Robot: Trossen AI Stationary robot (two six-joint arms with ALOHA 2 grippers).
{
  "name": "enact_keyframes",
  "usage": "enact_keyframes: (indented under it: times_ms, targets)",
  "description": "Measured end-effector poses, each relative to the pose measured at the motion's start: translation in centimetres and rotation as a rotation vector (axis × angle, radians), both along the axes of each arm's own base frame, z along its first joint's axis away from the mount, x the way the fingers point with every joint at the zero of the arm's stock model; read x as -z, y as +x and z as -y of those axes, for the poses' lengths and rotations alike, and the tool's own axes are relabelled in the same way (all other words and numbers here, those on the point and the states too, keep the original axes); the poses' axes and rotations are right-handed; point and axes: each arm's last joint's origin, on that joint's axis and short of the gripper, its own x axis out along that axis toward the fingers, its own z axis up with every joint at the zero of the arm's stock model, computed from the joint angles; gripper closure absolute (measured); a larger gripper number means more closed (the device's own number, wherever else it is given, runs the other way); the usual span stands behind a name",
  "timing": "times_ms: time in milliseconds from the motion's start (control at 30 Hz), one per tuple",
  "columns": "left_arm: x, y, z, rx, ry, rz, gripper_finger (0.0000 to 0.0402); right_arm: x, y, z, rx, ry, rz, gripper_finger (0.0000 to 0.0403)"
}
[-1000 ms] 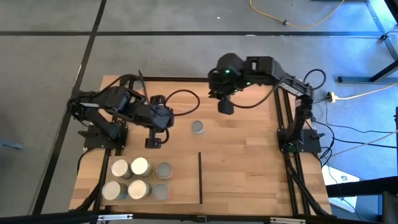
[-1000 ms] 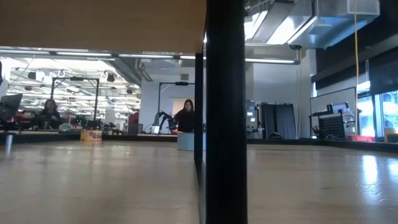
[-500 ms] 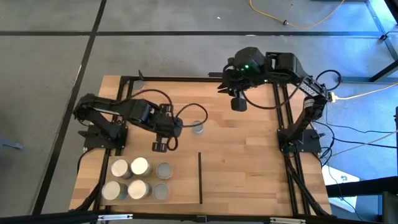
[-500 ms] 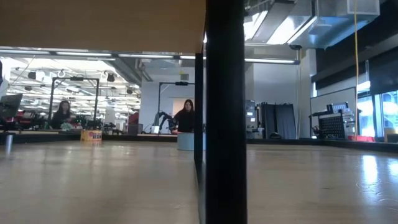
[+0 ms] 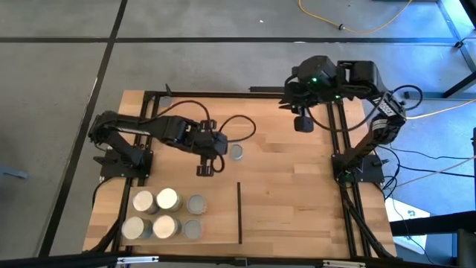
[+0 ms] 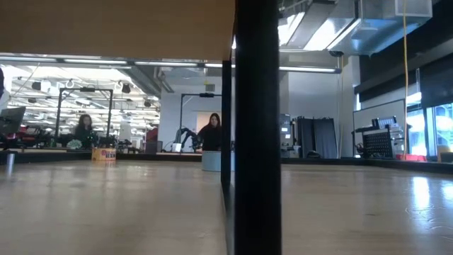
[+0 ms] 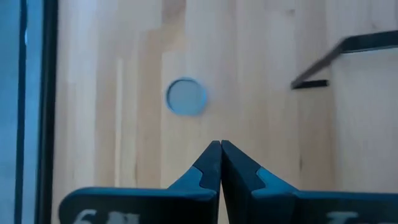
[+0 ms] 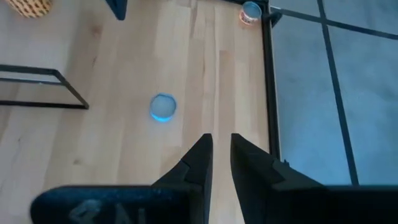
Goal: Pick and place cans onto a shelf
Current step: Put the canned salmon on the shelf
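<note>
One can with a grey metal top (image 5: 236,152) stands alone on its base on the tabletop, mid-table; it also shows in the low view (image 6: 210,161). Several cans (image 5: 165,214) with cream or grey tops stand on the pale shelf panel (image 5: 219,216) at the near left, edged by a thin black strip (image 5: 239,212). My left gripper (image 5: 205,170) is shut and empty, above the table just left of the lone can (image 7: 186,97). My right gripper (image 5: 303,123) hangs high near the far right, slightly open and empty, well off the can (image 8: 163,107).
A black metal frame (image 5: 332,149) runs around the table's edges. Another small can (image 8: 250,12) stands at the table's far left corner. A thick black post (image 6: 256,127) fills the middle of the low view. People sit in the room behind (image 6: 211,133). Cables loop in the air from my left arm (image 5: 242,126).
My left gripper has gone toward the table's right edge, closing in on the lone can. My right gripper has drawn away from that can toward the table's far right corner. The cans have kept still.
</note>
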Motion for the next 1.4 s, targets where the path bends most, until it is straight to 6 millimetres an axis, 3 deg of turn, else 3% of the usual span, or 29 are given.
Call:
enact_keyframes:
  times_ms: [300, 467, 667, 1033, 1400]
  targets:
    - [0.7, 1.2, -3.0, -0.055, -0.091, -0.008, 0.0374, -0.6, -1.5, 0.1, 0.138, -0.065, 0.006, 0.0344]
    - [2.1, 2.3, -4.7, 0.082, -0.067, -0.053, 0.0357, -0.7, -1.7, 0.3, 0.213, -0.085, 0.015, 0.0344]
    - [6.7, 2.9, -6.0, 0.203, -0.011, -0.161, 0.0359, -0.9, -2.2, 0.4, 0.245, -0.105, 0.013, 0.0344]
    - [13.0, 4.3, -6.0, 0.429, 0.095, 0.018, 0.0360, -1.2, -2.8, 0.4, 0.249, -0.107, 0.024, 0.0344]
    - [17.3, 3.3, -6.0, 0.441, 0.128, 0.062, 0.0360, -1.2, -2.8, 0.4, 0.248, -0.106, 0.024, 0.0344]
